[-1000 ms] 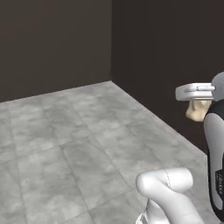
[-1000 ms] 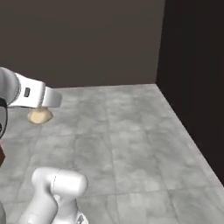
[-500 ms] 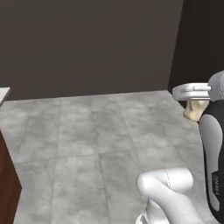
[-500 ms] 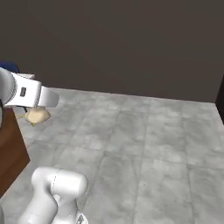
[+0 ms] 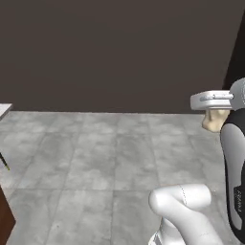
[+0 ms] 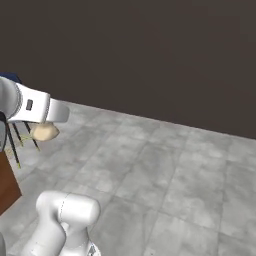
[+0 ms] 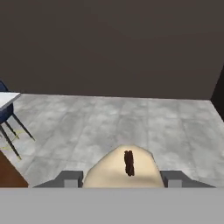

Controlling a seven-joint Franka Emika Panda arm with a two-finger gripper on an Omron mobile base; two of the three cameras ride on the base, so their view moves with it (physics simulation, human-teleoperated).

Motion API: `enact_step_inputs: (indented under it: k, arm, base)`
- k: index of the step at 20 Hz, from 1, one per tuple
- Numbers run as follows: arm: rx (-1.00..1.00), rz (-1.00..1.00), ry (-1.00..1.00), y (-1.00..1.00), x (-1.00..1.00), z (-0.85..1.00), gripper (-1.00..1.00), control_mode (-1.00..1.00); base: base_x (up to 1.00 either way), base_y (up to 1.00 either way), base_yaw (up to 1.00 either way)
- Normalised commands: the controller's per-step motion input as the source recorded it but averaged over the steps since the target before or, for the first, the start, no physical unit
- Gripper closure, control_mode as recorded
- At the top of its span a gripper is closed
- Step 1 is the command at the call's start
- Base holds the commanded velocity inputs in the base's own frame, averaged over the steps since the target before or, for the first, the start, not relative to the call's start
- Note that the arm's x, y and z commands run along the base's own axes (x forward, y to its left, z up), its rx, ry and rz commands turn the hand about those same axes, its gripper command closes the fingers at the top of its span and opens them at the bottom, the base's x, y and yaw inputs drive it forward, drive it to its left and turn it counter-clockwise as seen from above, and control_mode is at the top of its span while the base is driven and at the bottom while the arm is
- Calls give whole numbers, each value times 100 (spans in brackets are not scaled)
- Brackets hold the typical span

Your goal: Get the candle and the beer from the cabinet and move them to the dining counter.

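Note:
My gripper [image 7: 122, 178] is shut on the candle [image 7: 124, 168], a small cream-beige lump with a dark wick, seen between the two fingertips in the hand view. In the left base view the candle [image 5: 216, 120] hangs under the white hand [image 5: 210, 100] at the right, above the floor. In the right base view the candle [image 6: 45, 132] sits below the hand [image 6: 47, 111] at the left. A white corner of the dining counter [image 7: 6, 98] shows at the left edge, also in the left base view [image 5: 4, 109]. The beer and the cabinet are out of view.
Grey tiled floor [image 5: 95, 158] stretches ahead to a dark wall [image 5: 119, 52]. A navy stool [image 7: 4, 114] with thin dark legs stands at the left beside a reddish-brown wooden base [image 6: 7, 185].
The whole picture has slid sideways, so the base has turned. The wall corner has left the middle, and the counter corner, stool and wooden base have come in at the left. The candle stays gripped.

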Motion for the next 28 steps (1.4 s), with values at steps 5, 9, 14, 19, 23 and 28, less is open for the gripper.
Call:
enact_step_inputs:
  k: [5, 9, 14, 19, 23, 28]
  arm:
    - [0, 0, 0, 0, 0, 0, 100, 100]
    - [0, 0, 0, 0, 0, 0, 100, 100]
    - [0, 0, 0, 0, 0, 0, 100, 100]
    - [0, 0, 0, 0, 0, 0, 100, 100]
    - [0, 0, 0, 0, 0, 0, 100, 100]
    - [0, 0, 0, 0, 0, 0, 100, 100]
  base:
    - [100, -72, 36]
    - [100, -69, 37]
    - [100, -59, 40]
    - [100, -59, 38]
    - [100, -59, 39]
    - [100, -57, 40]
